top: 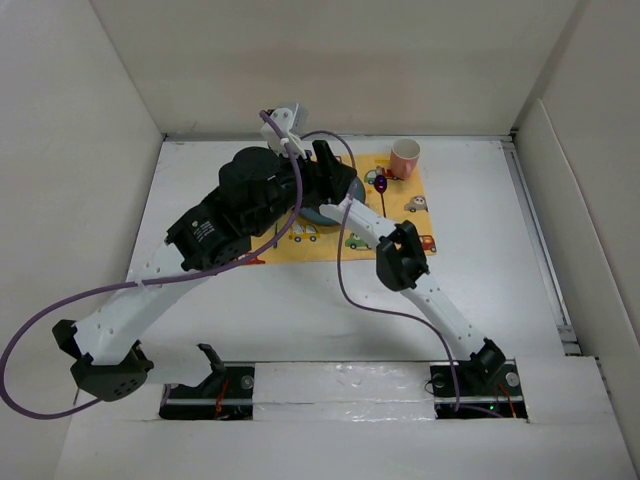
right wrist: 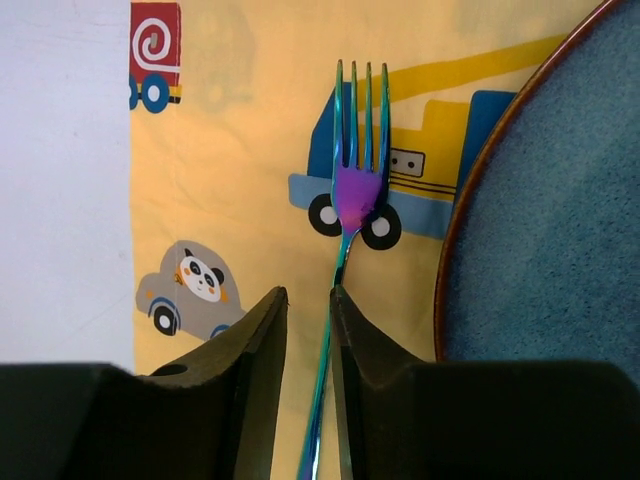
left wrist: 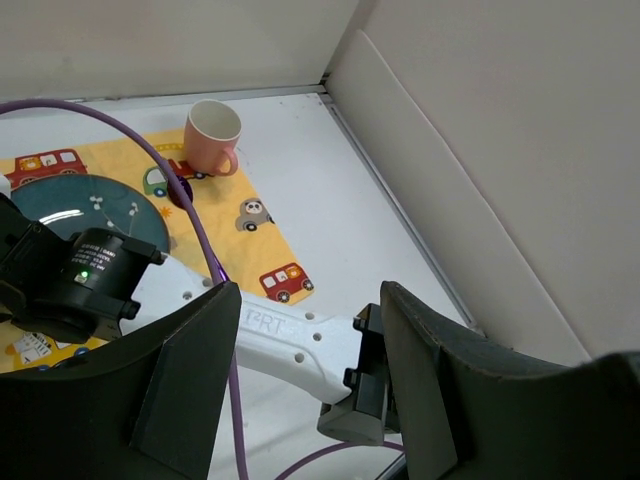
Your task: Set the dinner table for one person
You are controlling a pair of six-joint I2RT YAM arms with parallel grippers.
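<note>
- Under everything, the dinner table (top: 490, 260): matte white, bare to left and right of the yellow car-print mat (top: 400, 215) spread toward its far edge.
- On the mat, a teal plate (right wrist: 550, 220) with a brown rim, largely hidden in the top view.
- Just beside the plate's rim, flat on the mat, an iridescent fork (right wrist: 355, 190), 4 tines pointing away from the right wrist camera.
- Right gripper (right wrist: 308, 295) low over the fork's handle, its 2 fingers narrowly parted and straddling it; mat visible in the gap beside the handle, so no pinch.
- Left gripper (left wrist: 310, 300) held above the right arm (left wrist: 290, 335), fingers about half open with nothing between them.
- At the mat's far right corner, an upright pink cup (top: 405, 157); near it, a small purple piece (top: 381, 182), too small to name.
</note>
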